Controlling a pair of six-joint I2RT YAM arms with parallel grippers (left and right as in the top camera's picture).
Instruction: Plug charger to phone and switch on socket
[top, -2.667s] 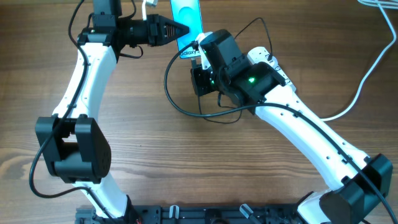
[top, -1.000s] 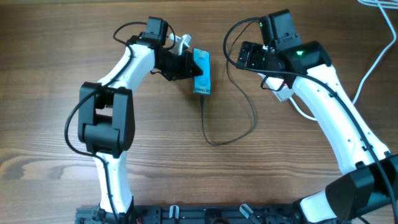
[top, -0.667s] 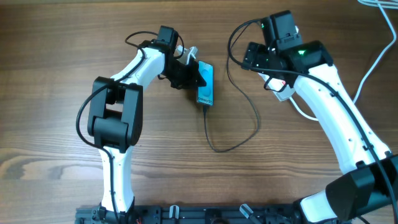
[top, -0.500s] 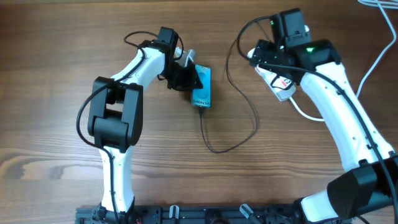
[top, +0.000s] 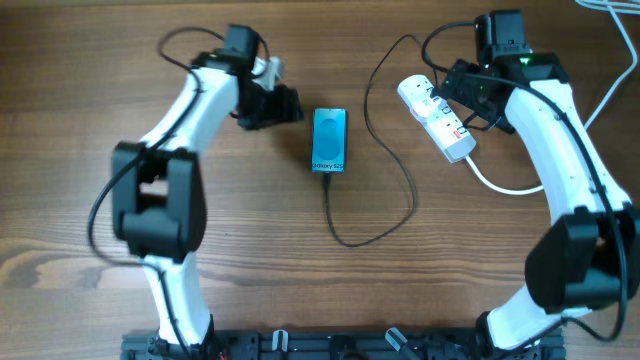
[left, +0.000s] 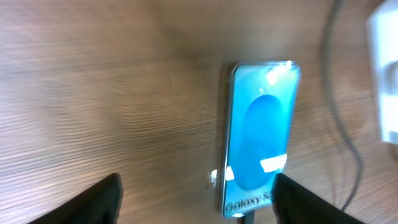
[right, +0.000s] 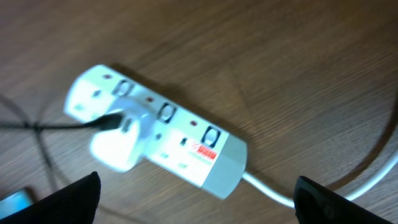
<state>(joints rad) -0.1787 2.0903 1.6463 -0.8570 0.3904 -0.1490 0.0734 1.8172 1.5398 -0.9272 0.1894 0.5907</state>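
Hard to see: the left wrist view is smeared. The charger (top: 404, 190) tip meets the phone (top: 329, 140) at one short edge, and the overhead view shows the join.
Writing: "Galaxy S25" on the teal screen. The socket (right: 158, 134) has a red label, too small to read.
Left gripper (top: 292, 105): fingers spread, nothing between them, beside the phone.
Right gripper (top: 458, 88): fingers wide, over the socket, where a white plug (right: 115, 146) sits.
Surface: brown wooden table (top: 250, 270), phone flat mid-table.

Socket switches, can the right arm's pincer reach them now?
Probably yes. The right pincer hovers open over the socket, and nothing lies between them in the right wrist view.
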